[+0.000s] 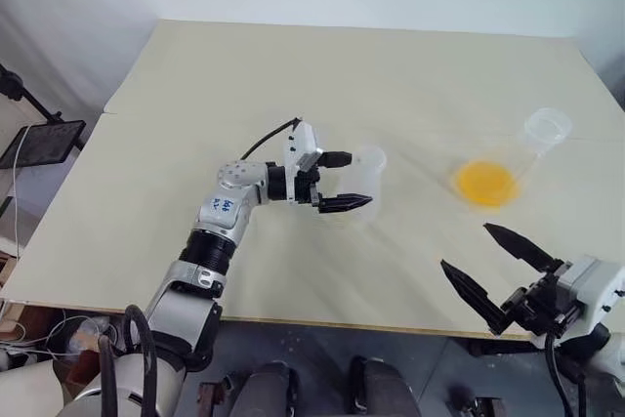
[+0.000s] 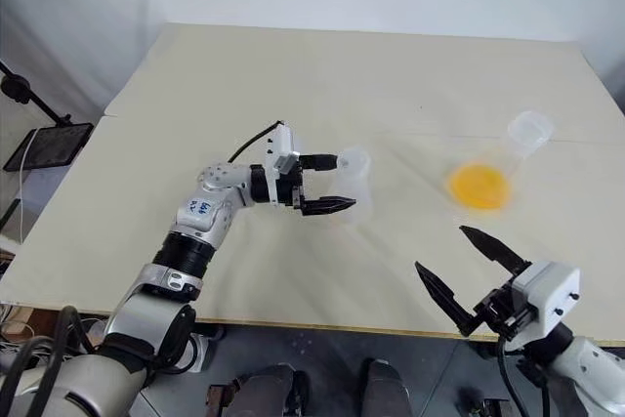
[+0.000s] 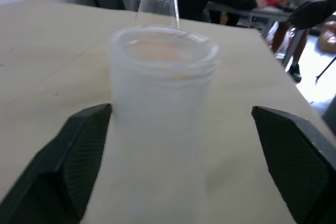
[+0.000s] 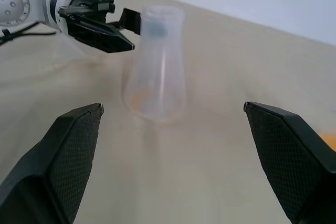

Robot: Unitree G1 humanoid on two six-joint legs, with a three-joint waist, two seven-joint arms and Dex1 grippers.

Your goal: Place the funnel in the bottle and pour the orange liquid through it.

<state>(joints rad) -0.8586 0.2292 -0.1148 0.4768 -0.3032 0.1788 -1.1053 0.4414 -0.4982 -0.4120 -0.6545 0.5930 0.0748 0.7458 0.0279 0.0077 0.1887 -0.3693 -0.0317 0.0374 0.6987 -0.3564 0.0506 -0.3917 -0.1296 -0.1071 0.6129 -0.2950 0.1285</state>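
Taking the bottle (image 1: 364,183) as the landmark, this frosted conical flask stands upright near the middle of the pale bench (image 1: 244,75), its wide neck open at the top. Just to its left, the left claw (image 1: 339,181) reaches in level from that side, and its 2 black fingers (image 3: 73,156) stand spread on either side of the bottle's neck; in the left wrist view one finger lies close against the frosted wall while the other is clearly apart from it, so the claw is open around the bottle and not clamped on it. Whether the near finger actually touches the wall cannot be told. The funnel cannot be made out. To the right of the bottle, well apart from it and a little farther back, the larger clear flask (image 1: 532,144) holds the orange liquid (image 1: 485,183) as a shallow bright pool in its broad base. Nearer the front edge of the bench and right of the bottle, the right claw (image 1: 493,271) hangs with its 2 fingers wide open, empty, pointing toward the bottle.
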